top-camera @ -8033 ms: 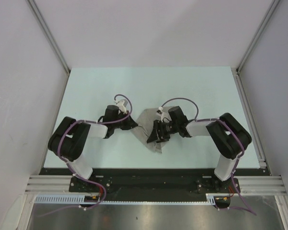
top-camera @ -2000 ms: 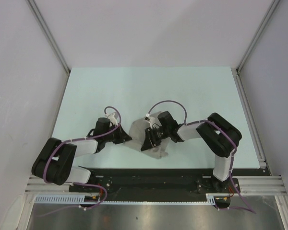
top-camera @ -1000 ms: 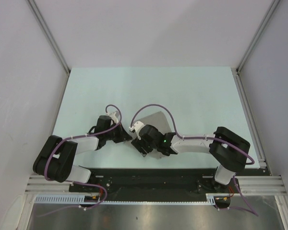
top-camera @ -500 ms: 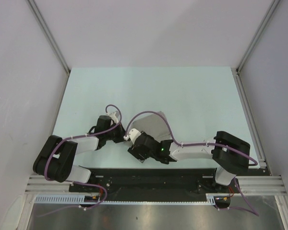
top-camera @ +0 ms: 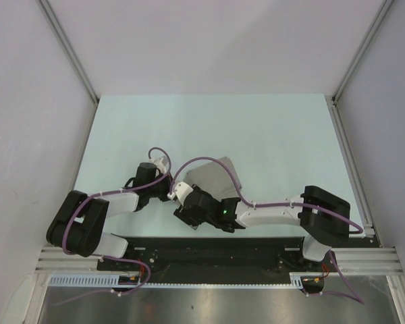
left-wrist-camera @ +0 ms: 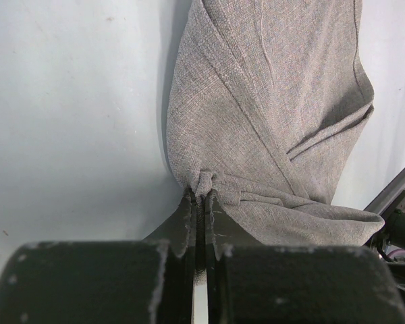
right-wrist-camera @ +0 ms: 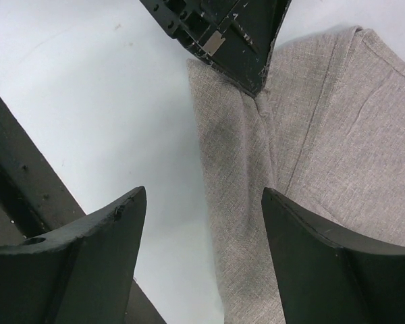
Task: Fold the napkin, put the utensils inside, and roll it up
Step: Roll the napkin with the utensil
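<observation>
Two grippers meet at the left side of the napkin [top-camera: 212,177]. The grey cloth lies loosely folded, the pale table [top-camera: 256,128] under it and the table's near edge just below its near corner in the top view.

The left gripper [top-camera: 171,192] is clamped on the napkin at its left edge. In the left wrist view its fingers [left-wrist-camera: 198,196] are pressed together with a small bunch of cloth pinched between the tips. From that pinch the napkin [left-wrist-camera: 270,101] spreads away in long creases, and a second layer folds across it on the right. Bare table [left-wrist-camera: 67,101] lies to the left of the cloth.

The right gripper [top-camera: 183,209] sits over the napkin's near-left part, with the right arm lying across its near side. Its jaws stand wide apart and hold nothing. In the right wrist view the gripper [right-wrist-camera: 202,196] has one finger over bare table [right-wrist-camera: 88,88] and the other over the napkin [right-wrist-camera: 324,135]. Whether either finger touches the cloth cannot be told. The tip of the left gripper [right-wrist-camera: 256,88] shows just ahead, at the napkin's edge, where a crease runs down from the pinch.
</observation>
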You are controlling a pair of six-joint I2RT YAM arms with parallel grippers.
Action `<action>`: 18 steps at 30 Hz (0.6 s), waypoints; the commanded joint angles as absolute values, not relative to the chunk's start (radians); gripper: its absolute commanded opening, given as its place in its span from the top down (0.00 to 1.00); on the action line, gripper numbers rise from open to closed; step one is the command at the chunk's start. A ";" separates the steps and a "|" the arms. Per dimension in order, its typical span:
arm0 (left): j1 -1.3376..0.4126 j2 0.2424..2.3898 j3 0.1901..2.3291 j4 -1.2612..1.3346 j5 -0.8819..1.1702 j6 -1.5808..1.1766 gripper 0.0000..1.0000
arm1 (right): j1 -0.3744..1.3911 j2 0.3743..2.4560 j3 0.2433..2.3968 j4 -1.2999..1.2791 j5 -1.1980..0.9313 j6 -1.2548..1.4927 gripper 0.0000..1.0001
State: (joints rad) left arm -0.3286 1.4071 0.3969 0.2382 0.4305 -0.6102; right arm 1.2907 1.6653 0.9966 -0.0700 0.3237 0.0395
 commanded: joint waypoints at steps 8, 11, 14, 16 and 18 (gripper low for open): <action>-0.325 1.396 0.416 0.209 0.399 -0.589 1.00 | 1.243 1.727 0.996 -0.018 0.278 0.029 0.26; -0.327 1.393 0.414 0.206 0.397 -0.591 1.00 | 1.224 1.747 0.983 -0.011 0.253 0.037 0.27; -0.325 1.390 0.416 0.206 0.397 -0.591 1.00 | 1.198 1.756 0.963 0.029 0.221 0.044 0.27; -0.325 1.388 0.417 0.207 0.397 -0.591 1.00 | 1.183 1.764 0.948 0.044 0.189 0.052 0.28; -0.325 1.388 0.417 0.212 0.402 -0.592 1.00 | 1.166 1.773 0.939 0.051 0.166 0.061 0.32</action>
State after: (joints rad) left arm -0.3286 1.4040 0.3969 0.2348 0.4294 -0.6098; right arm 1.1942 1.7557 0.9585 -0.0105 0.2207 0.0437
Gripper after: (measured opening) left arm 0.025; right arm 0.720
